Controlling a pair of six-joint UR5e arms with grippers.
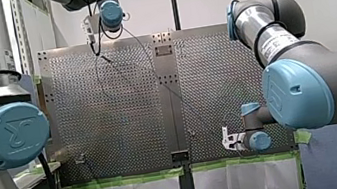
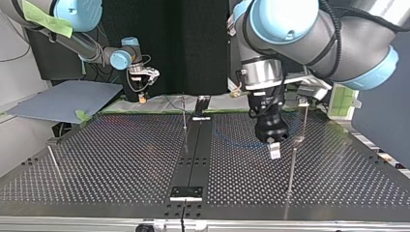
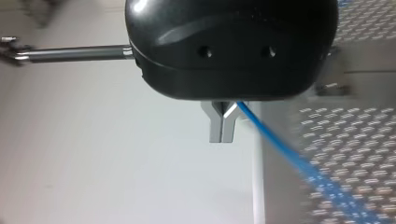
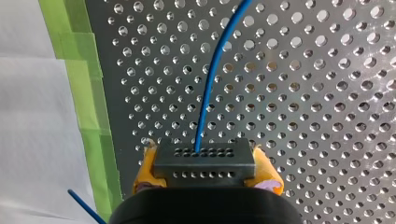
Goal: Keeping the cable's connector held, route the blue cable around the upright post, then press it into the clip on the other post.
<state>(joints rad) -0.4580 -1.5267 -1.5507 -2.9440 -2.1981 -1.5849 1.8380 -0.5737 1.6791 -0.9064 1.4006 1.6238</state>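
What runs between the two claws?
The blue cable. The front view shows it as a thin line running from my left claw across the table to my right claw, which grips its connector.

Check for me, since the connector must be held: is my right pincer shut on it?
Shut: the right pincer presses yellow pads against both sides of the connector, blue cable running out ahead.
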